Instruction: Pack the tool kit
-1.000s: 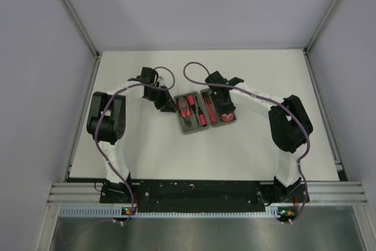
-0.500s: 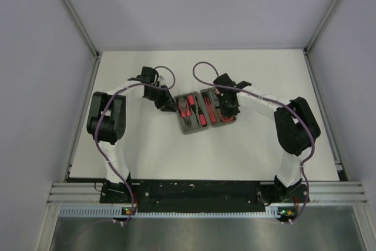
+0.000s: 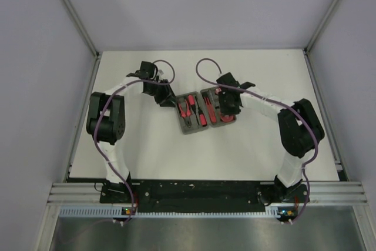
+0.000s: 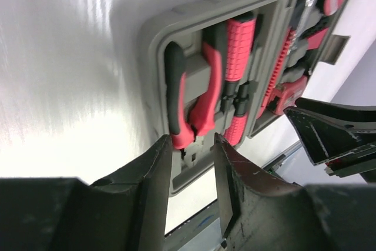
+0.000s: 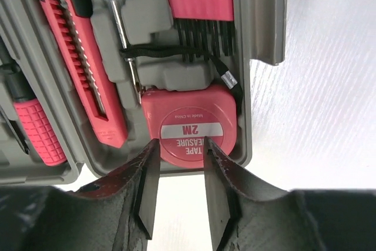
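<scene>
The left gripper (image 4: 192,140) hovers at the far left end of the flat grey plastic clamshell case (image 4: 154,33). Its fingers are spread a little and pinch nothing. Its tips are just above the handle ends of the red-and-black pliers (image 4: 208,92), which lie in their moulded slot in the case's left half. The right gripper (image 5: 180,142) hangs over the near edge of the case's right half, its fingers likewise slightly spread and empty. The round red tape measure (image 5: 191,119) sits in its pocket just beyond the tips and is wider than the gap between them. Farther along that half, the long red utility knife (image 5: 76,45) lies in its slot beside the tape measure. The case lies open and flat on the white desk (image 5: 329,116), between the two grippers.

Compared with a second ago, the left wrist has drawn back from the case toward the far side. The right arm's elbow has swung outward, away from the case. The case itself has barely shifted.
</scene>
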Robot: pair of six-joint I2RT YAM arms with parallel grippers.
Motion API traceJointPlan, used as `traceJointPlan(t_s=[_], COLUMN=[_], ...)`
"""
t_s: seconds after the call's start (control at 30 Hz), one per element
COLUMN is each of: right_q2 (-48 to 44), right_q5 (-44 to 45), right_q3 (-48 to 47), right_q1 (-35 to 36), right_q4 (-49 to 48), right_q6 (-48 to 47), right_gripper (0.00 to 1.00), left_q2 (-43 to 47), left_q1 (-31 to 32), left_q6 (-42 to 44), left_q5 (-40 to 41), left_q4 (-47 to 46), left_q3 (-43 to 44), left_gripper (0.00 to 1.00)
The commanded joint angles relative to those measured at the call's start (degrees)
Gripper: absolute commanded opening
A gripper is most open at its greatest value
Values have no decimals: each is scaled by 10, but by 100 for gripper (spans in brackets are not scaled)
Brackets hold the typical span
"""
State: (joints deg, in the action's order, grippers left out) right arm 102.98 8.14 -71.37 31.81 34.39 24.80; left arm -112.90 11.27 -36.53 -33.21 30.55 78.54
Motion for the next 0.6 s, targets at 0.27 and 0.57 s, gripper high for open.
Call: traceJointPlan(t_s=[0.27,0.57], right_q2=[-66,-21], right_q5=[-44,-73], right_q3=[-98,-90], right_q1=[44,204], right_q4=[-19,-54], right_q6=[-115,-212], right_gripper=[53,53], left_q2=[87,103], left_q1=[-44,-76], left_q6=[8,59], left_q5=[-19,17], left_q4=[15,56], left_q3=[74,57], left_gripper=[50,63])
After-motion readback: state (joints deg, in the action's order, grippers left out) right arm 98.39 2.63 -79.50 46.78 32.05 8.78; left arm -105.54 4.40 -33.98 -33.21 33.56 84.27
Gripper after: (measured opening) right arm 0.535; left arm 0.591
